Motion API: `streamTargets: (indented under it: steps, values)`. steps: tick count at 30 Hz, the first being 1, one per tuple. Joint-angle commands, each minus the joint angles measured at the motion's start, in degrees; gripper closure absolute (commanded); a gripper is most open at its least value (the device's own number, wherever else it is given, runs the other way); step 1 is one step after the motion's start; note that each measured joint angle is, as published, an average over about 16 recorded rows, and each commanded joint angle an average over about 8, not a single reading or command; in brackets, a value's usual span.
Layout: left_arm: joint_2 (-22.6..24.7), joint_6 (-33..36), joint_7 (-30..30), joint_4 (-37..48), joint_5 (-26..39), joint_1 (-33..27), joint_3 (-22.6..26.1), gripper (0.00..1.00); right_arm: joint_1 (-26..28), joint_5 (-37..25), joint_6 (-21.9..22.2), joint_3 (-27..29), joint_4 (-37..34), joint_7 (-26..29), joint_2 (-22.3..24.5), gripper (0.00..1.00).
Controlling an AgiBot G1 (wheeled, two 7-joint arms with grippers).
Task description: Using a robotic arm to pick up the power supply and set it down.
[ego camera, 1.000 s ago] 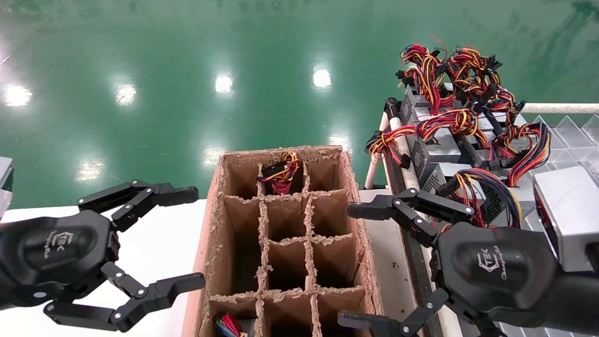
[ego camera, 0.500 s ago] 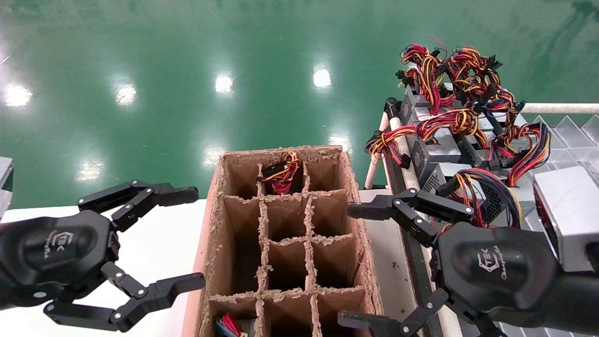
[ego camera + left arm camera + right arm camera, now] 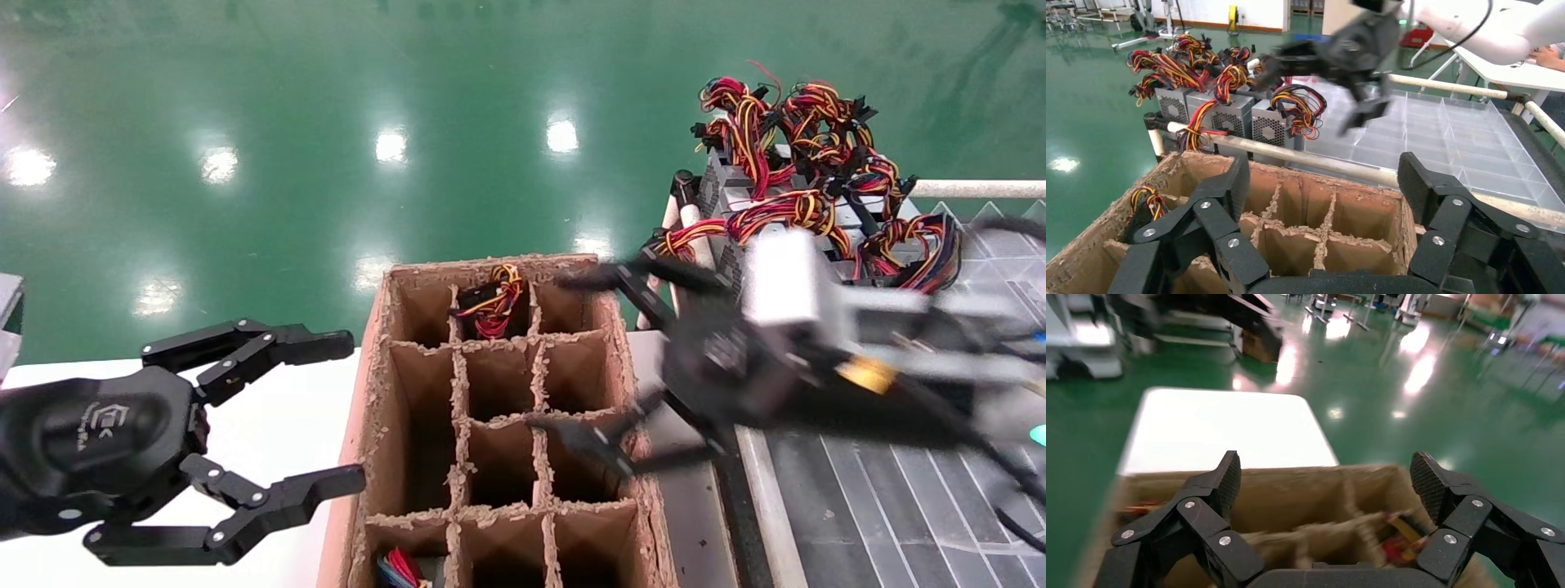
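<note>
Several grey power supplies (image 3: 735,192) with red, yellow and black wire bundles stand on the rack at the right, also in the left wrist view (image 3: 1229,116). Wires of another power supply (image 3: 490,306) stick out of the far middle cell of the divided cardboard box (image 3: 372,392). My right gripper (image 3: 560,353) is open and empty, blurred, over the box's right wall, on the robotic arm's silver wrist (image 3: 784,278). In its own view the right gripper (image 3: 1324,471) faces the box's cells. My left gripper (image 3: 347,408) hangs open and empty beside the box's left wall.
The box stands on a white table (image 3: 278,425). Coloured wires (image 3: 400,567) show in its near left cell. A clear compartment tray (image 3: 1462,128) lies right of the rack, behind a pale rail (image 3: 1321,160). Green floor lies beyond.
The right gripper has swung fast down and to the left, from the rack's near end to over the box's right wall. The left gripper has barely shifted.
</note>
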Motion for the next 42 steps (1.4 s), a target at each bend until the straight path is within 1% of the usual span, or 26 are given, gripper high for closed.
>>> streamTargets:
  steps: [1,4,7,12,13,14,15,21,22,23,31,42]
  values:
    - [0.0,0.0,0.0,0.0,0.0,0.0,0.0,1.0,3.14,-3.15,0.67,-1.15,-2.35,-2.83,-2.79,0.0]
    - [0.0,0.0,0.0,0.0,0.0,0.0,0.0,1.0,7.72,-10.83,3.28,-4.11,-4.91,-6.98,-6.93,0.0]
    - [0.0,0.0,0.0,0.0,0.0,0.0,0.0,1.0,11.23,-17.4,6.13,-6.8,-7.07,-9.79,-10.72,0.0]
    - [0.0,0.0,0.0,0.0,0.0,0.0,0.0,1.0,14.67,-23.4,9.08,-9.66,-11.27,-13.83,-15.79,0.0]
    - [0.0,0.0,0.0,0.0,0.0,0.0,0.0,1.0,15.17,-24.27,9.55,-10.09,-12.03,-14.76,-16.61,0.01]
    - [0.0,0.0,0.0,0.0,0.0,0.0,0.0,1.0,15.64,-25.12,9.98,-10.5,-12.66,-15.74,-17.34,0.04]
    - [0.0,0.0,0.0,0.0,0.0,0.0,0.0,1.0,16.09,-25.94,10.33,-10.91,-13.18,-16.72,-18.0,0.14]
    - [0.0,0.0,0.0,0.0,0.0,0.0,0.0,1.0,18.13,-30.55,12.29,-13.07,-14.08,-21.52,-20.44,0.88]
    - [0.0,0.0,0.0,0.0,0.0,0.0,0.0,1.0,18.35,-31.3,12.65,-13.37,-13.94,-22.06,-20.62,0.96]
    - [0.0,0.0,0.0,0.0,0.0,0.0,0.0,1.0,18.55,-32.03,13.02,-13.65,-13.78,-22.48,-20.76,1.0]
    - [0.0,0.0,0.0,0.0,0.0,0.0,0.0,1.0,19.12,-37.06,15.5,-15.68,-12.87,-23.8,-21.58,1.0]
    - [0.0,0.0,0.0,0.0,0.0,0.0,0.0,1.0,18.19,-40.55,18.34,-17.61,-14.23,-26.88,-24.0,1.0]
